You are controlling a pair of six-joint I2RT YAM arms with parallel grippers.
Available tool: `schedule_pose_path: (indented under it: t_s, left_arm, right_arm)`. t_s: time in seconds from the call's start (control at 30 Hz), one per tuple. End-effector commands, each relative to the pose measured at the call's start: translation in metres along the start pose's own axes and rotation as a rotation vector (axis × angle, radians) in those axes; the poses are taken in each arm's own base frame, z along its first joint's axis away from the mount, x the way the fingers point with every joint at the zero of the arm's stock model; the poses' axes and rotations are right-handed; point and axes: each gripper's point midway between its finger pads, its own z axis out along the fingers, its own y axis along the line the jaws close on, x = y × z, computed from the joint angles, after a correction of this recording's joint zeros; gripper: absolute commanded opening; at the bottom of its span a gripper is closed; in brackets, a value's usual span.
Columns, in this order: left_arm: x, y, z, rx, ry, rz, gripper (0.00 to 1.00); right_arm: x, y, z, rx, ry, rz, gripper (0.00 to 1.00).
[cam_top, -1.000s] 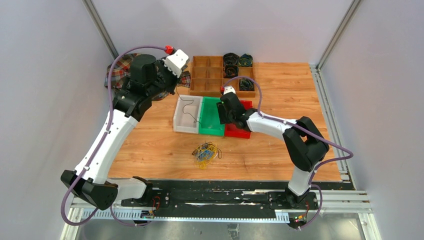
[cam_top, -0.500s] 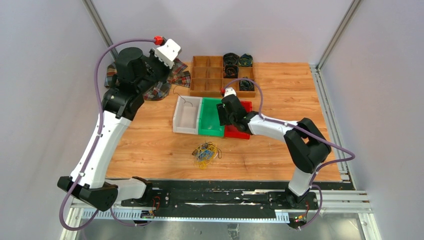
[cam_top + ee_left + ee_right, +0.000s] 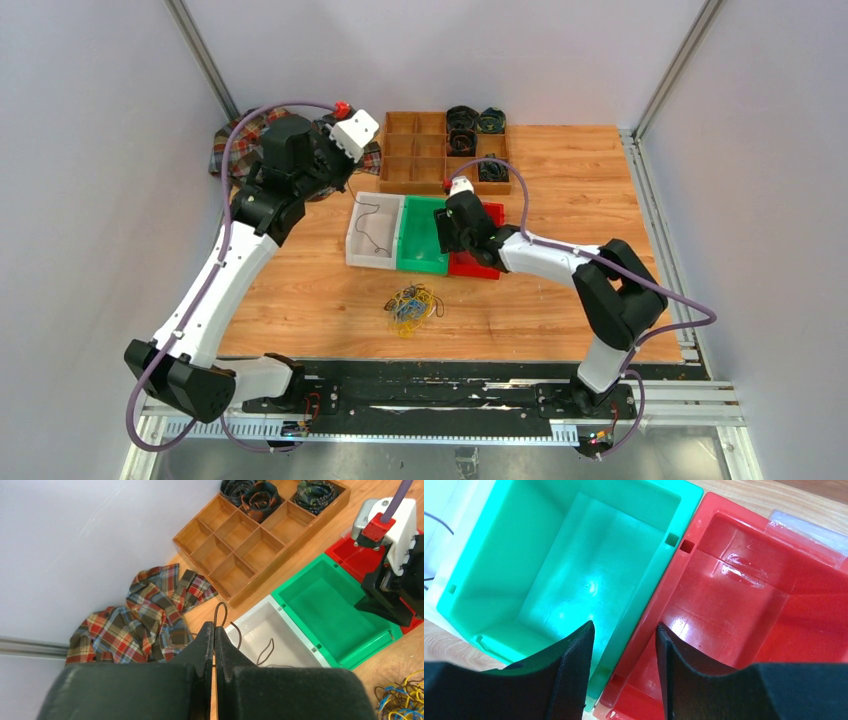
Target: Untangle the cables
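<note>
While your left gripper (image 3: pixel 215 629) is pinched fully closed on one thin black cable (image 3: pixel 220 603), note that a small loop pokes out past the fingertips and the free end trails down into the white bin (image 3: pixel 252 614). The arm is high over that bin's far end, probably so the strand hangs straight and drops in cleanly on release.

The right gripper (image 3: pixel 624 630) holds nothing. Its jaws stand moderately apart, straddling the shared wall between the green bin (image 3: pixel 589 580) and the red bin (image 3: pixel 734 605). Both bins look empty from the wrist view, so this looks like parking, or steadying the row of bins.

The rest of the job sits elsewhere. The clump of cables (image 3: pixel 411 305), yellow, blue and black loops, lies on the table (image 3: pixel 300 290) in front of the bins, well apart from both grippers and untouched.

My read: one strand is separated and the sorting has barely begun. Lower before you open, since a light wire can snag on the pads or spring over the rim.
</note>
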Motion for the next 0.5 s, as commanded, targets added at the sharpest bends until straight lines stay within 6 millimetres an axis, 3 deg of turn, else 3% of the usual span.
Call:
schedule_pose_path:
  t_s: [0.0,0.23,0.47]
  left_arm:
    - [0.003,0.001,0.01,-0.006,-0.017,0.018,0.0]
    - [0.025,-0.022,0.016,0.069,0.025,-0.05,0.0]
    - [0.059,-0.052,0.029,0.157,0.105,-0.167,0.0]
  right_arm:
    - [-0.005,0.01,-0.011,-0.038,-0.027,-0.011,0.49]
    - [-0.008,0.012,-0.014,-0.058,-0.045,-0.007,0.5]
    - [-0.024,0.013,-0.03,-0.076,-0.116,0.007,0.67]
